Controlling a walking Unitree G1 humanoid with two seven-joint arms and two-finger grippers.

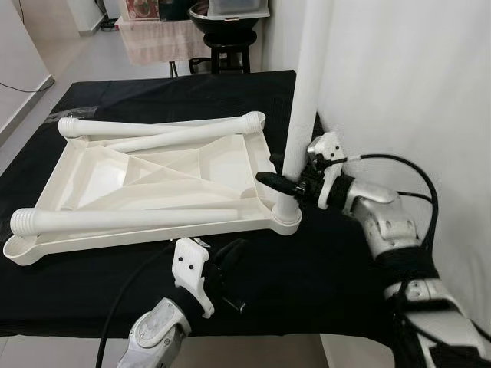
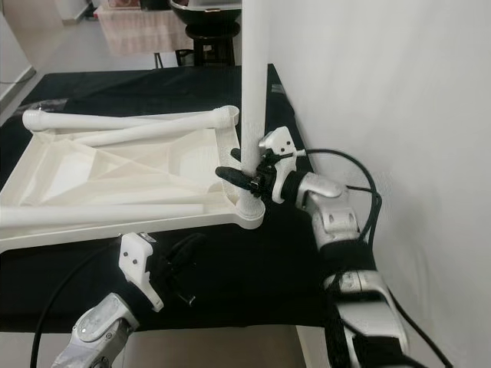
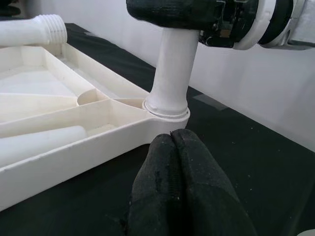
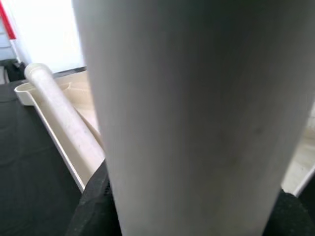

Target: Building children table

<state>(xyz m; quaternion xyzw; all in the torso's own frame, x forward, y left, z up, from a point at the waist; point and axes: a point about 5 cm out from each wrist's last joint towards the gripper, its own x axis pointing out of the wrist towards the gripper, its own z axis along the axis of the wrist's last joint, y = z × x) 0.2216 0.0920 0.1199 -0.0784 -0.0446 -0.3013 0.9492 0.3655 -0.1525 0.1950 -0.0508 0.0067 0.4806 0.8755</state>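
1. One white tabletop, upside down on black-covered counter.
2. One upright table leg, seated in near right corner socket; clamped low by right gripper.
3. Three loose legs lying across tabletop underside.
4. Left gripper: fingers pressed together, empty, just before that socket.

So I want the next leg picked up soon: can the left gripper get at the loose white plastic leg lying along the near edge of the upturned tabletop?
Probably yes. The left gripper, fingers shut, hovers just in front of the loose white plastic leg, with bare black cloth between. It must open first.
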